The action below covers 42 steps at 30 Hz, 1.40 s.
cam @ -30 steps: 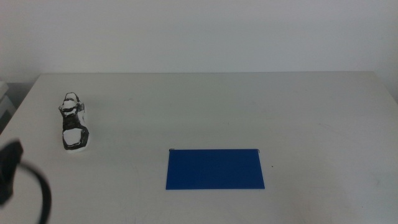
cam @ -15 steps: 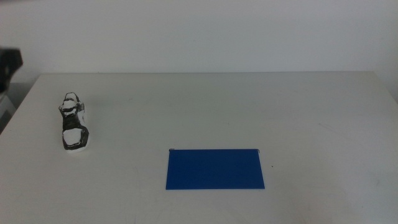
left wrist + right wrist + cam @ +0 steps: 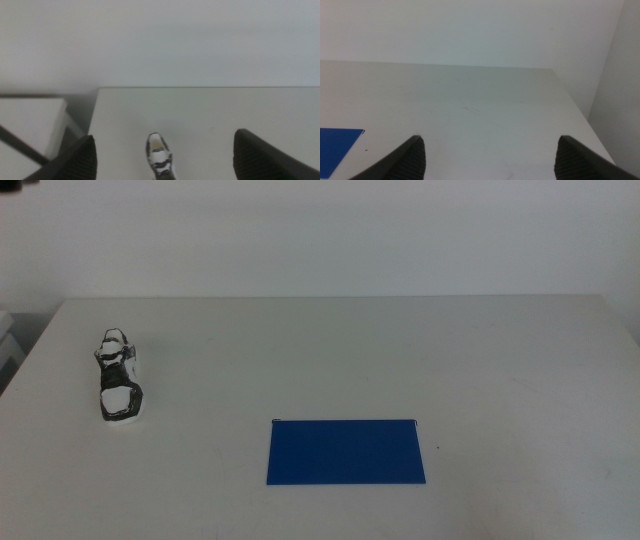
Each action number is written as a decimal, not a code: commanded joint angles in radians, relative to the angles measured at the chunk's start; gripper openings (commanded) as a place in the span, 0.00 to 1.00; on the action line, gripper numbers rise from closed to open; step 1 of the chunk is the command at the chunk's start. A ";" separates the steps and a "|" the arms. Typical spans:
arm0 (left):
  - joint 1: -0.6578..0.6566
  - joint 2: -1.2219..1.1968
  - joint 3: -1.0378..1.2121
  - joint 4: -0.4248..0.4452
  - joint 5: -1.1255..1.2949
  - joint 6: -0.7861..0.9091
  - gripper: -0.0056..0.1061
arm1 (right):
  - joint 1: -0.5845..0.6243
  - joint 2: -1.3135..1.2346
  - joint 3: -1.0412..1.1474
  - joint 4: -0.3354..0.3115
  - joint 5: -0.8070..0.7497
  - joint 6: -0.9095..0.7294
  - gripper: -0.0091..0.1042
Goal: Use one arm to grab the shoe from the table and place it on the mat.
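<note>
The shoe [image 3: 119,376], a small white sneaker with black straps, lies on the white table [image 3: 400,350] at the far left, toe toward the front. The blue mat [image 3: 346,451] lies flat in the front middle, well apart from the shoe. The left wrist view shows the shoe [image 3: 160,159] below and between the wide-apart jaws of my left gripper [image 3: 163,134], which is open, empty and held high above it. In the middle view only a dark bit of the left arm [image 3: 8,183] shows in the top left corner. My right gripper [image 3: 491,137] is open and empty over the table's right part, with a corner of the mat [image 3: 335,145] in its view.
A white unit [image 3: 30,120] stands beside the table's left edge, also visible in the middle view [image 3: 8,340]. A plain white wall rises behind the table. The table's right edge [image 3: 575,110] is near the right gripper.
The left arm's dark part has risen from the bottom left of the middle view to the top left corner. The shoe and the mat have not moved.
</note>
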 commanded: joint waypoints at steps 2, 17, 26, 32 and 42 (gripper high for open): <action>-0.005 0.071 -0.148 0.066 0.039 -0.076 0.89 | -0.005 -0.021 -0.010 -0.008 -0.079 -0.013 0.67; 0.055 0.580 -0.643 -0.001 0.463 -0.112 0.89 | -0.005 -0.021 -0.010 -0.008 -0.079 -0.013 0.67; 0.081 0.769 -0.656 -0.037 0.479 -0.105 0.89 | -0.005 -0.021 -0.010 -0.008 -0.079 -0.013 0.67; 0.081 0.862 -0.656 -0.070 0.485 -0.068 0.89 | -0.005 -0.021 -0.010 -0.008 -0.079 -0.013 0.67; 0.082 0.956 -0.655 -0.075 0.524 -0.067 0.89 | -0.005 -0.021 -0.010 -0.008 -0.079 -0.013 0.67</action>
